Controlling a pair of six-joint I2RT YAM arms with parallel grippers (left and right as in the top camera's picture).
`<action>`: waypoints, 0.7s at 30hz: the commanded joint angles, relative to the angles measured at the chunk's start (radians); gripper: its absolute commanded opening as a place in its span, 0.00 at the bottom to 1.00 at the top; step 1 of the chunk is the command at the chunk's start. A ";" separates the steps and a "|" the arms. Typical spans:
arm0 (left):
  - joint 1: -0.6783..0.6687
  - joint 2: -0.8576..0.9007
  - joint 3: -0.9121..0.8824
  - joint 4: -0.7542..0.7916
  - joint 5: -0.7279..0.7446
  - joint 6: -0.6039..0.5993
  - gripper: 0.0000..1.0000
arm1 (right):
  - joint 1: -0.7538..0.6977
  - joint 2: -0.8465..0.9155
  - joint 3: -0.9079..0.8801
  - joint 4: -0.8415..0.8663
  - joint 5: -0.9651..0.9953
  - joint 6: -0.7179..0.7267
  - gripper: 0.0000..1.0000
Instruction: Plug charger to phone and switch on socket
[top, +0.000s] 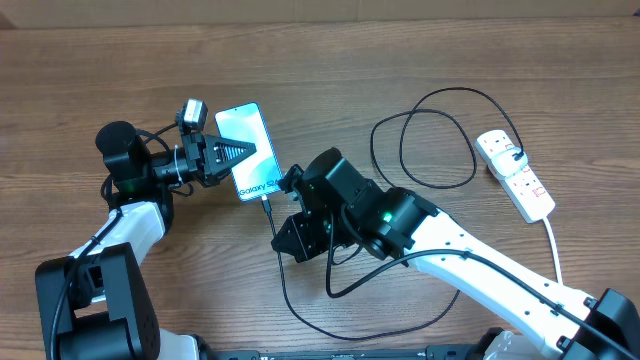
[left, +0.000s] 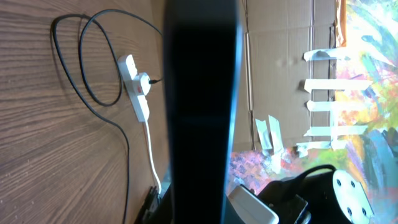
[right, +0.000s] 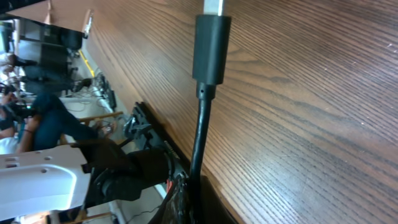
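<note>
**Right gripper (top: 280, 207) is close to the phone's port, and a crooked push is the main risk**

The right gripper is pinched on the charger cable (top: 283, 275) just behind its connector (right: 211, 46). The connector's silver tip (right: 213, 6) shows bare in the right wrist view, so I judge it is not seated. The left gripper (top: 232, 152) is clamped on the phone (top: 250, 150) and holds it left of the table's (top: 420, 60) middle, nearer the far edge. The phone's lower end faces the connector, which sits just beside it in the overhead view. Whether they touch I cannot tell.

What could go wrong:

- **Missed port.** The tip may meet the phone's frame beside the opening, and a push then scrapes or bends it. The port itself is not visible in any view.
- **Phone slipping.** The left wrist view shows the phone edge-on. A hard push along its length could slide it through that gripper.
- **Cable buckling.** The cable is thin and flexes behind the connector, so force could kink it sideways instead of driving the tip in.
- **Slack dragging.** The cable loops across the table to the power strip (top: 515, 175) near the right edge. A tug could shift the strip or loosen its white plug (top: 512, 155).

The red switches (left: 134, 87) lie well apart from both arms, so that step is not yet begun.
</note>
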 joint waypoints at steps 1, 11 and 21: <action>-0.007 -0.002 0.023 0.007 0.032 0.034 0.04 | -0.043 0.001 0.006 0.029 -0.062 -0.004 0.04; -0.007 -0.002 0.023 0.006 0.032 0.028 0.04 | -0.047 0.010 0.004 0.072 -0.096 -0.008 0.04; -0.006 -0.002 0.023 0.006 0.033 0.027 0.04 | -0.057 0.066 0.004 0.069 0.021 -0.110 0.04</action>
